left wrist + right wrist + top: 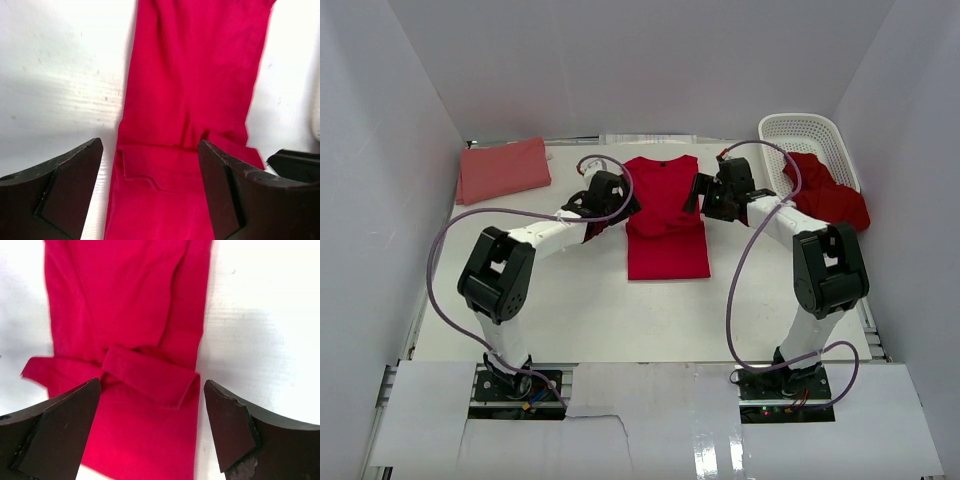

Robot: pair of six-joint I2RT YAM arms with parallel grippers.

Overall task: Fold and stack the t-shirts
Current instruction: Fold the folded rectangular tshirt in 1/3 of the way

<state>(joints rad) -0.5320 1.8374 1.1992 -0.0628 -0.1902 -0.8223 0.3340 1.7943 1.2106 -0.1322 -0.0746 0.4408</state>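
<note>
A crimson t-shirt lies flat in the middle of the table, both sleeves folded in so it forms a long strip. It fills about half of each wrist view. My left gripper hovers open over its left edge, empty. My right gripper hovers open over its right edge, by the folded sleeve, empty. A folded salmon-pink t-shirt lies at the far left. Crumpled crimson t-shirts spill from the basket.
A white lattice basket stands at the far right corner. White walls enclose the table on three sides. Purple cables loop from both arms over the table.
</note>
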